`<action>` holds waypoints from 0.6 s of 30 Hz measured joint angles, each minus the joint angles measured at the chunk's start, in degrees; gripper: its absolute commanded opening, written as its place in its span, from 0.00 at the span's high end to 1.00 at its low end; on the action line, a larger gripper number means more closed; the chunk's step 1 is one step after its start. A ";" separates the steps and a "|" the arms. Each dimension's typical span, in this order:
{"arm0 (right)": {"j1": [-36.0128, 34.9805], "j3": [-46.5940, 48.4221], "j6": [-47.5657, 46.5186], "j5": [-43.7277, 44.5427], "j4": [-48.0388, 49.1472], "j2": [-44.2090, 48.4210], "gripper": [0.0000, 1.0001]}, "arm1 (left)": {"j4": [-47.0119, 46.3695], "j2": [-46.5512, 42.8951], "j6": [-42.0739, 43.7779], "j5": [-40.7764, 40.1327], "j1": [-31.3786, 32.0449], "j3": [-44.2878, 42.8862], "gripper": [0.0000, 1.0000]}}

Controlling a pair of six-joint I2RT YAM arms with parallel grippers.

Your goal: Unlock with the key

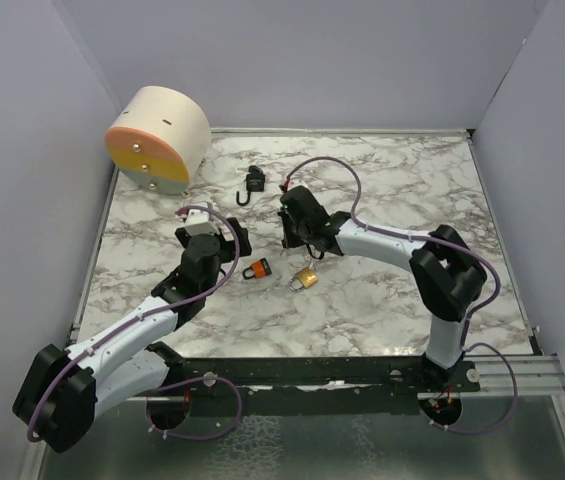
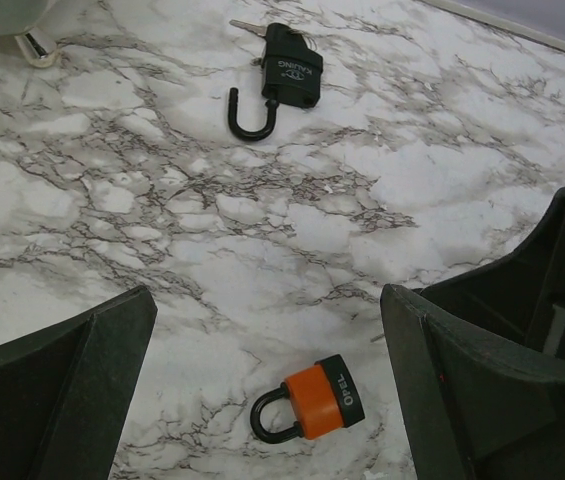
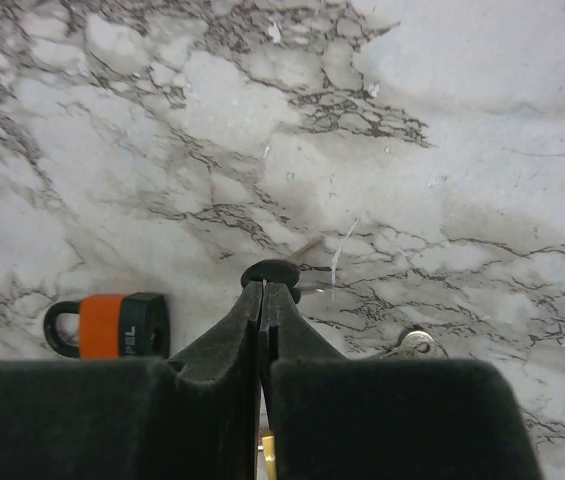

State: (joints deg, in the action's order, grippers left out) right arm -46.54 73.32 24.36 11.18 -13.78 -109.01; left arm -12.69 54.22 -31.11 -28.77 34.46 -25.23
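The right gripper (image 3: 264, 292) has its fingers pressed together at the tips, pinching the dark round head of a key (image 3: 278, 270). The key's thin metal blade pokes out past the tips, low over the marble table (image 3: 482, 120). In the right wrist view, the orange padlock (image 3: 112, 325) lies on its side just left of those fingers, its black shackle closed and pointing away from them. A small metal ring (image 3: 417, 342) shows on the other side. The left gripper (image 2: 267, 300) hovers with its fingers (image 2: 72, 385) spread wide and nothing between them. In its wrist view the orange padlock sits on the table in the gap, nearer the right finger and touching neither. From above, this lock rests between the two grippers, with a brass padlock (image 1: 305, 277) just to its right, below the right gripper. Farther back lies a black padlock (image 2: 290, 68) with its shackle swung open like a hook and a key in its base. In the far left corner of the table stands a cream drum (image 1: 157, 138) on its side, its round face orange and yellow.
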 measured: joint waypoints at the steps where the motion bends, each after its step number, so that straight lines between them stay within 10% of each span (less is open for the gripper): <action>1: 0.00 -0.09 0.02 0.00 0.26 1.11 0.99 | -0.68 0.66 0.20 0.79 0.00 0.00 0.02; 18: 2.58 -2.80 0.96 -0.09 2.51 17.46 0.99 | -22.56 15.63 4.02 19.67 -0.07 0.20 0.22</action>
State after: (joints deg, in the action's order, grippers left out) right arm -43.97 70.52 25.32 11.09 -11.27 -91.55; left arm -35.24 69.84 -27.09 -9.10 34.39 -25.04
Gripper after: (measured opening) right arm 0.015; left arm 0.854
